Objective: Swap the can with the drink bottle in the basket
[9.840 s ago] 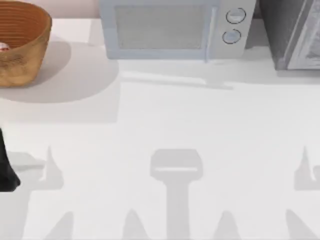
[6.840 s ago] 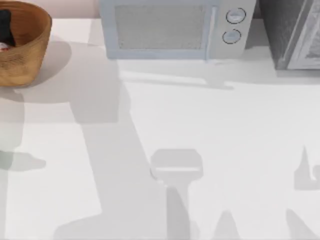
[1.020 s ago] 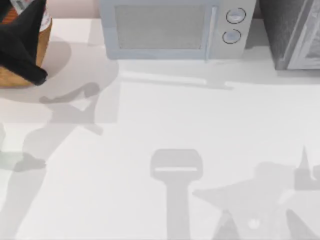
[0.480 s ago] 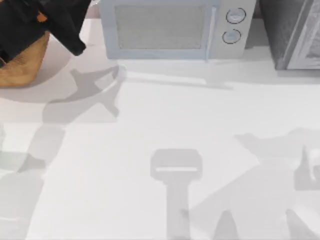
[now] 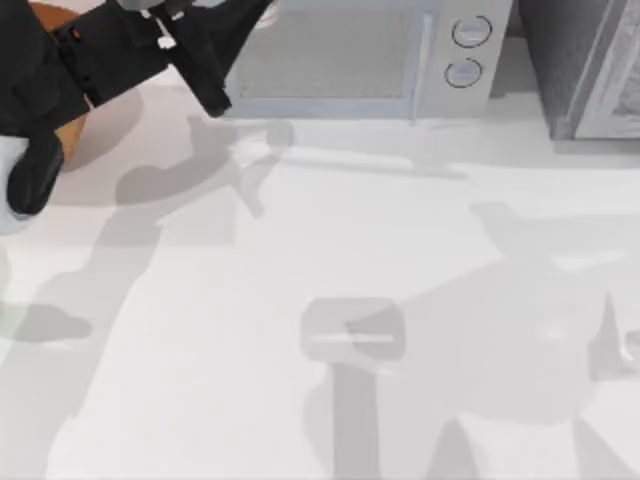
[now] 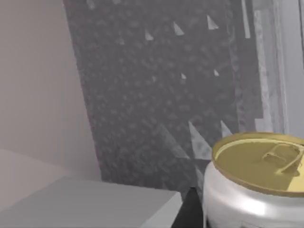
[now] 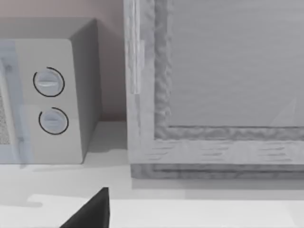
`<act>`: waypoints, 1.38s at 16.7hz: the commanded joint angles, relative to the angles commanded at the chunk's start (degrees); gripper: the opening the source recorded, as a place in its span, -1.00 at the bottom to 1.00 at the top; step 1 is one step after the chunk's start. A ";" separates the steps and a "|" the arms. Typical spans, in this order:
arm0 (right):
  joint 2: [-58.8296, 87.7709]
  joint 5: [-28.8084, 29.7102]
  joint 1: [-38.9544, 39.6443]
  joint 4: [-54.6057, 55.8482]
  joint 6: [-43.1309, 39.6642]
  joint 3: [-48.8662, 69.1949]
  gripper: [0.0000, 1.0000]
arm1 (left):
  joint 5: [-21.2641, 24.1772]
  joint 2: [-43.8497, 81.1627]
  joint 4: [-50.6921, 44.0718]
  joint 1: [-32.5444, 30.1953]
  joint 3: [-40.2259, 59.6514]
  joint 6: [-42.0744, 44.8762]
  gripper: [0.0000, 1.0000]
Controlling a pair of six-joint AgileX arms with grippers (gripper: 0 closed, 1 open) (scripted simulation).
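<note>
The left pincer [image 5: 215,60] is up high near the microwave [image 5: 340,70], gripping the can [image 6: 254,185]. The basket [image 5: 65,130] sits behind the arm at the desk's [image 5: 320,300] far left.

Open tabletop [image 5: 300,250] — microwave [image 5: 400,60] behind

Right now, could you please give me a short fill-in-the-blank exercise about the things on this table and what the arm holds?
1. The can is held by the ___ gripper, up near the microwave.
2. The can's round top is ___ in colour.
3. The microwave's front has ___ round dials.
4. In the top view, the microwave stands to the ___ of the basket.

Missing words: left; gold; two; right.
</note>
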 joint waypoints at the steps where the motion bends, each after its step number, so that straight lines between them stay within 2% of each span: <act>1: 0.00 0.00 0.00 0.00 0.00 0.00 1.00 | 1.09 2.44 1.08 -0.34 1.09 0.09 -1.00; 19: 0.00 0.00 0.00 0.00 0.00 0.00 1.00 | 21.23 45.07 14.62 -8.38 17.29 0.97 -1.00; 23: 0.00 0.00 0.00 0.00 0.00 0.00 1.00 | 23.04 48.24 14.69 -9.26 18.08 1.02 -1.00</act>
